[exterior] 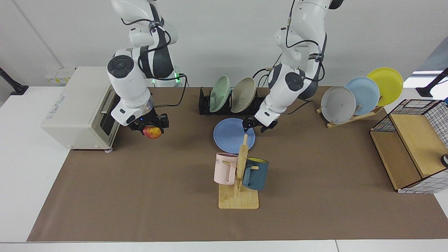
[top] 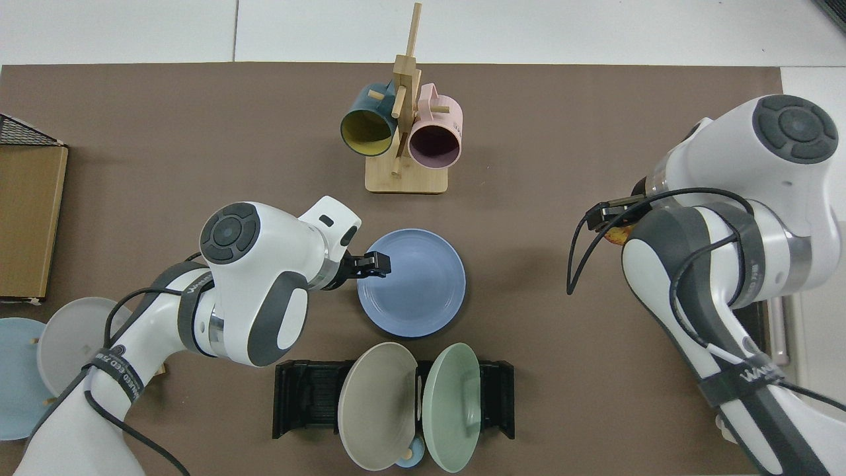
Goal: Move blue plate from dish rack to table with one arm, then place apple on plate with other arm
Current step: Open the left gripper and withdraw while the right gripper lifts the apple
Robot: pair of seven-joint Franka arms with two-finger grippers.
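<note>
Lying flat on brown mat, periwinkle blue plate (exterior: 233, 134), left end effector (exterior: 259, 125) spread apart, right end effector (exterior: 149, 128) gripping red-yellow apple (exterior: 152, 132)

A plain white wall (exterior: 224, 42) is seen behind the scene, evenly lit. A bright window (exterior: 425, 75) is glimpsed at the facing view's right edge.

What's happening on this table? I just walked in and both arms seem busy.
The round periwinkle-blue plate lies flat on the brown table mat, in front of the black slotted dish rack. The left end effector sits open at the plate's rim, apparently having released it. The right end effector is shut on the small red-and-yellow apple, held above the mat near the beige toaster oven, away from the plate.
</note>
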